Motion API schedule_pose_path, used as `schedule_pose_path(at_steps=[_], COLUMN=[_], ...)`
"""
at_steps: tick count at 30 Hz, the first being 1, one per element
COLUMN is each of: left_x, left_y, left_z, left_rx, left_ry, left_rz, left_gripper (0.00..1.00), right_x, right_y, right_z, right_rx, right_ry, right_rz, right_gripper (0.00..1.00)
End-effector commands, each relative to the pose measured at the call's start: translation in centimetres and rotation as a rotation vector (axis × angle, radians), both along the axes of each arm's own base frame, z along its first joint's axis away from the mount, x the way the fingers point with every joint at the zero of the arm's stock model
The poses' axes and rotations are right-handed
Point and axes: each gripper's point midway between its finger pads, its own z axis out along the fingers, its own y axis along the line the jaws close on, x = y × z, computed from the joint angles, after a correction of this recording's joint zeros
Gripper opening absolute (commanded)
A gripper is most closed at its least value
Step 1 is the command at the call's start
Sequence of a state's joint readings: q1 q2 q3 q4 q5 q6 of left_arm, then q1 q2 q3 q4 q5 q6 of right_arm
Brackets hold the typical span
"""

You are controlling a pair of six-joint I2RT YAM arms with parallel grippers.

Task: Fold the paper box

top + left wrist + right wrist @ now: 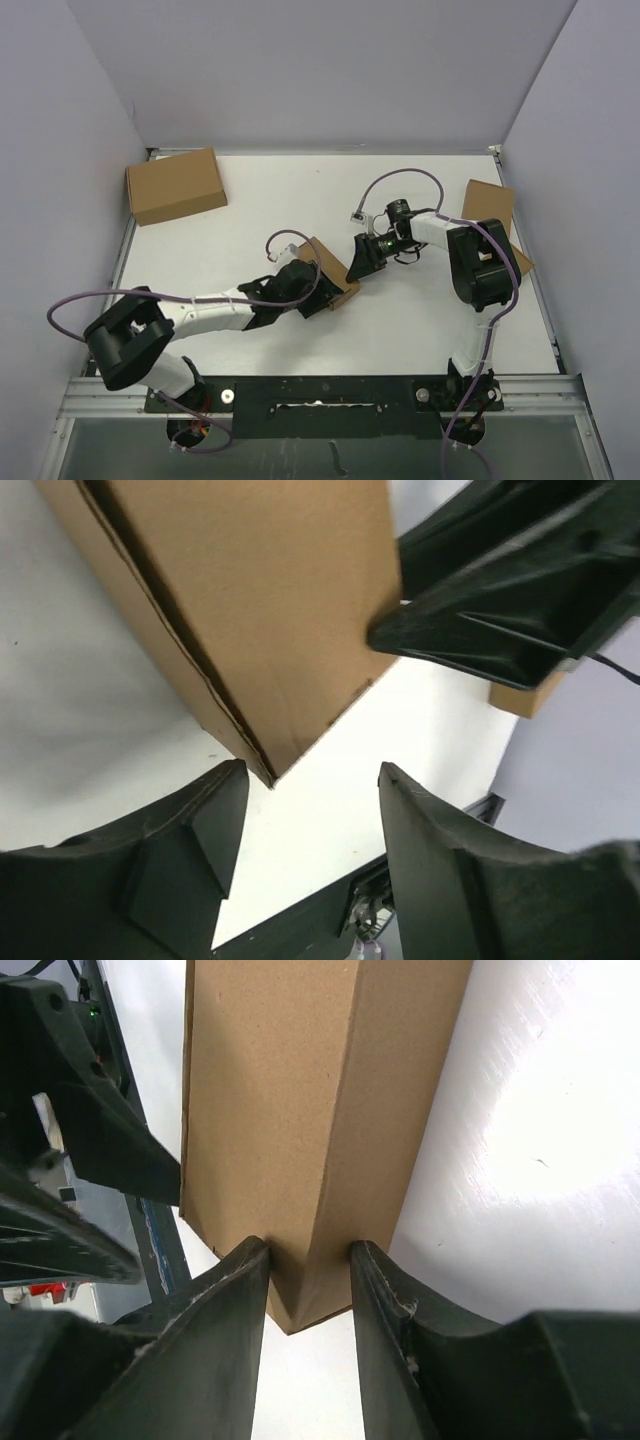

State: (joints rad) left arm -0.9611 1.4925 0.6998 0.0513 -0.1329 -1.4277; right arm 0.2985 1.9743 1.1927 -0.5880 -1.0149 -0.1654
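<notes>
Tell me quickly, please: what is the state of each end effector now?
Left end effector: open, holding nothing; the paper box lies just beyond its fingertips.
Right end effector: closed on one end of the paper box.

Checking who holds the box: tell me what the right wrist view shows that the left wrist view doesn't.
Right wrist only: the right gripper clamped on the end of the paper box. Left wrist only: the left gripper open, not gripping the box's corner ahead, and another brown box beyond. Both: the paper box, the white table and the other arm's gripper.
</notes>
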Motion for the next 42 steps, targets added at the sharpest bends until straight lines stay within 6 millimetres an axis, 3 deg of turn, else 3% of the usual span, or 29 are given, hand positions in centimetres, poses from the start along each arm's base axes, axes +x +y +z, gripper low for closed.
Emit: schedule_pose_path(at_steps=[1,7,11,17,19,22,23,30,38,42], left_x=[0.6,-1.2,-0.3,1.9,2.4,3.0,3.1,5.0,9.1,10.1], left_y=[0.1,2.9,6.4,9.2,10.1,11.2,11.4,9.1,3.9,2.6], left_z=[6.7,10.6,9.9,9.1,8.0,5.2,4.3,1.9,2.3,2.2], left_rx=[-0.127,-0.104,-0.026,-0.06,-0.025,0.041,0.054,0.029,-0.028,-0.045], left_ry=[-0.235,-0.504,-0.53,-0.574,-0.539,-0.465,-0.438,-0.409,-0.446,-0.457], left_rz=[-0.074,-0.308,-0.277,-0.136,-0.089,-0.038,-0.03,-0.078,-0.194,-0.218], left_gripper=[0.58,0.78,0.9,0.94,0.87,0.53,0.5,0.48,0.46,0.46], right_x=[0.2,0.6,0.8,1.6,1.8,2.2,2.3,2.6,3.3,4.2], right_y=[-1.2,-1.5,-2.1,-3.6,-4.3,-5.2,-5.5,-6.3,-7.3,-8.3], right_z=[-1.4,-0.8,-1.0,-1.4,-1.6,-2.0,-2.1,-2.6,-2.5,-1.3], right_rx=[-0.06,-0.021,0.001,0.014,0.017,0.018,0.017,-0.003,-0.044,-0.088], right_ry=[-0.025,-0.004,0.026,0.063,0.08,0.097,0.102,0.106,0.057,-0.032], right_rz=[-0.018,-0.049,-0.084,-0.142,-0.165,-0.194,-0.2,-0.219,-0.222,-0.211], right_gripper=[0.36,0.36,0.33,0.28,0.28,0.28,0.28,0.27,0.27,0.28])
